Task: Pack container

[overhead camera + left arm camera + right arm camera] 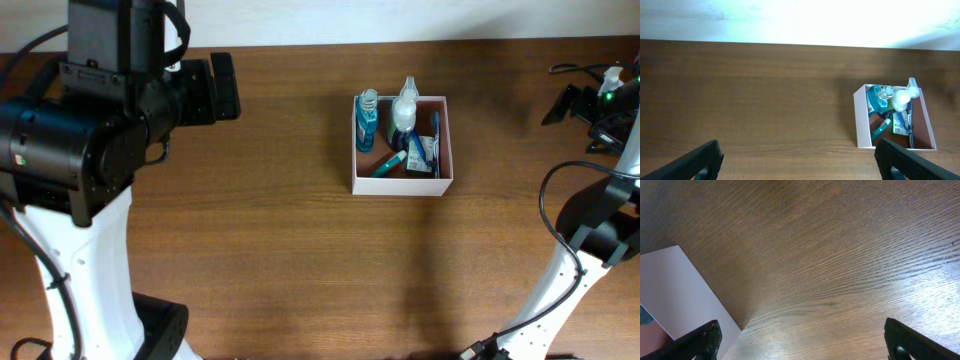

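The container (399, 185) is a square white-walled box with a reddish-brown inside, at the middle back of the wooden table. It holds a blue bottle (367, 118), a clear spray bottle (404, 110), a green tube (386, 165) and a green-white packet (419, 152). It also shows in the left wrist view (862, 122) and as a white wall in the right wrist view (680, 292). My left gripper (800, 162) is open and empty, above bare table left of the container. My right gripper (802, 340) is open and empty, beside the container's wall.
The left arm's black body (90, 120) fills the left side of the overhead view. The right arm (600, 210) and its cables stand at the right edge. A pale wall runs behind the table's far edge (790, 42).
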You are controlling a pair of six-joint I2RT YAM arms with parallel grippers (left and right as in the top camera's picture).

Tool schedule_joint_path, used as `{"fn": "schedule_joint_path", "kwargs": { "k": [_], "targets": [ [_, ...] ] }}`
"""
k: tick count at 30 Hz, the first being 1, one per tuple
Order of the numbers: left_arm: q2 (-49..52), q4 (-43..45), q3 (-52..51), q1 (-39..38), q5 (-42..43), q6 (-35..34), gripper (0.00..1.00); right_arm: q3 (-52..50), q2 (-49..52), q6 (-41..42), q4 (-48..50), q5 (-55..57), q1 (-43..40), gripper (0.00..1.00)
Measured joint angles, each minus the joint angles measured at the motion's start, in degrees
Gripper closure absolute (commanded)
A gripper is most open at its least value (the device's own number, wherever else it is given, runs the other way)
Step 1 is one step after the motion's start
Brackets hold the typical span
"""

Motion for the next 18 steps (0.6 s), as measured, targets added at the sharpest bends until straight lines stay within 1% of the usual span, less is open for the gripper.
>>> {"fn": "schedule_joint_path", "kwargs": {
  "k": [4,10,15,16,18],
  "targets": [
    [0.0,0.0,0.0,0.0,0.5,0.3,0.01,0.0,0.0,0.0,0.0,0.0,0.0,0.01],
    [0.0,-0.1,-0.5,0.0,3.6,6.1,0.01,0.0,0.0,0.0,0.0,0.0,0.0,0.01],
    [0.0,0.2,-1.1,0.0,4.1,9.3,0.01,0.0,0.0,0.0,0.0,0.0,0.0,0.01],
    [-0.1,1.1,-2.1,0.0,4.1,9.7,0.01,0.0,0.0,0.0,0.0,0.0,0.0,0.01],
    [-1.2,5.7,-6.6,0.1,4.1,10.9,0.01,0.0,0.0,0.0,0.0,0.0,0.0,0.01]
  ]
}}
